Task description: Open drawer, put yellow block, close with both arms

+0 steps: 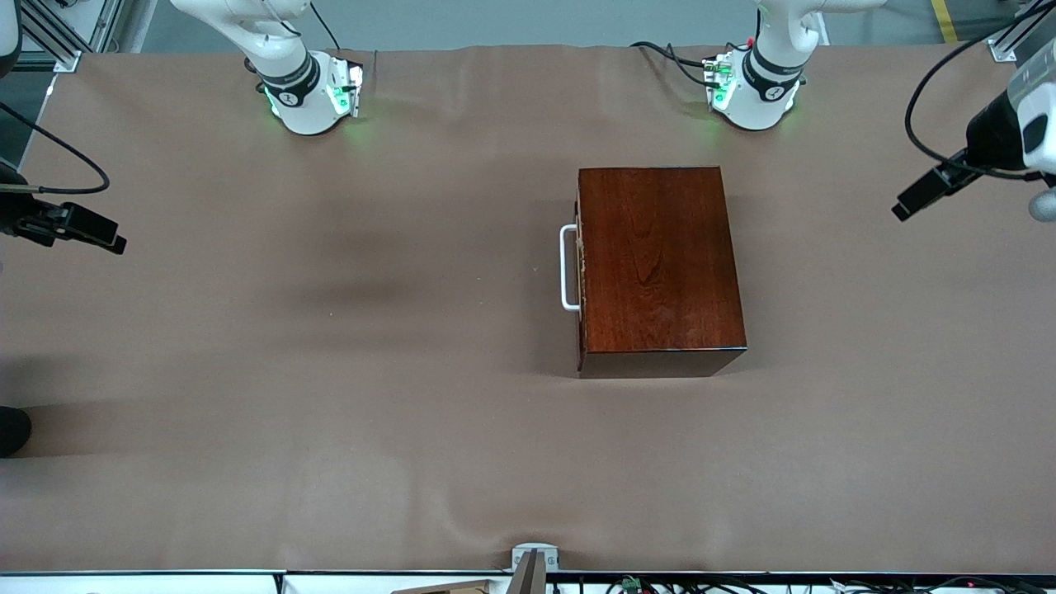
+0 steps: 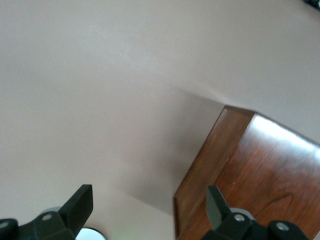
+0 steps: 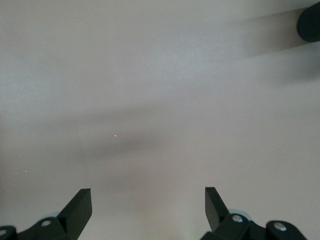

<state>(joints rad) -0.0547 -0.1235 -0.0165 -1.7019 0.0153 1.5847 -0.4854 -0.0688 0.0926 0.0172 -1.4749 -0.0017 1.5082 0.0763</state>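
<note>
The dark reddish-brown wooden box (image 1: 656, 264) stands on the brown table toward the left arm's end. The drawer is pushed in, and its white bar handle (image 1: 568, 266) faces the right arm's end. The yellow block is out of view. My left gripper (image 1: 907, 205) hangs high over the table's edge at the left arm's end. It is open and empty in the left wrist view (image 2: 149, 200), with a corner of the box (image 2: 250, 180) below it. My right gripper (image 1: 111, 239) hangs over the other end of the table. It is open and empty over bare cloth in the right wrist view (image 3: 148, 200).
The two green-lit arm bases (image 1: 309, 95) (image 1: 755, 91) stand along the table's edge farthest from the front camera. A dark round object (image 1: 12, 429) sits at the table's edge at the right arm's end and also shows in the right wrist view (image 3: 310, 22). A grey mount (image 1: 532, 561) sits at the near edge.
</note>
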